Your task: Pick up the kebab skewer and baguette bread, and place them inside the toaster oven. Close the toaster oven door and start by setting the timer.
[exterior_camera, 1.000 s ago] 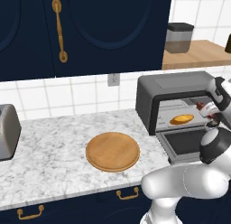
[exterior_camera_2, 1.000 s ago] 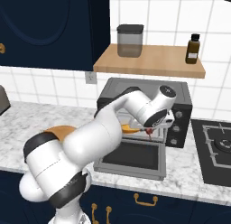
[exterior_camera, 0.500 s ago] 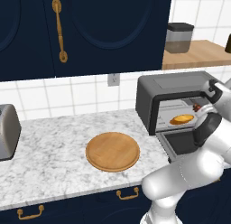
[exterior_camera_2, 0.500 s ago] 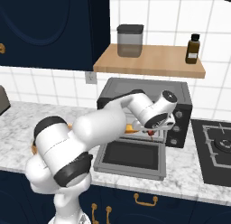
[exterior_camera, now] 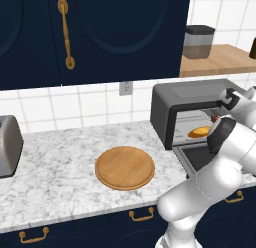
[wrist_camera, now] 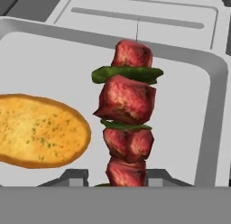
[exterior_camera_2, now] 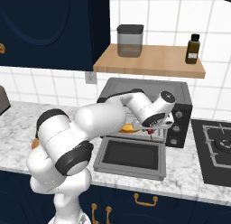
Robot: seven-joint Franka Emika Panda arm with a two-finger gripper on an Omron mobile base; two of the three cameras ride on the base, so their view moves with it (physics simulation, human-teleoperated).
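Observation:
The kebab skewer point(wrist_camera: 128, 128), red meat chunks with green slices, hangs between my gripper's point(wrist_camera: 118, 177) fingers, which are shut on its lower end. It hovers over the light tray point(wrist_camera: 189, 101) inside the toaster oven point(exterior_camera_2: 178, 94). The baguette bread point(wrist_camera: 38, 130) lies on that tray, left of the skewer in the hand view. In the left base view the baguette bread point(exterior_camera: 201, 131) shows through the oven mouth, with my gripper point(exterior_camera: 216, 120) just right of it. The toaster oven door point(exterior_camera_2: 131, 157) is dropped flat open. My gripper point(exterior_camera_2: 151, 128) is at the oven mouth.
A round wooden plate point(exterior_camera: 125, 167) lies on the marble counter point(exterior_camera: 55, 177) left of the oven. A silver slot toaster point(exterior_camera: 7, 144) stands at the far left. A shelf point(exterior_camera_2: 149, 60) above the oven carries a canister point(exterior_camera_2: 130, 40) and a dark bottle point(exterior_camera_2: 192, 49). A stove point(exterior_camera_2: 216, 148) is on the right.
My arm's elbow has risen and swung while the hand stayed at the oven mouth with the skewer held. Baguette and door have not moved.

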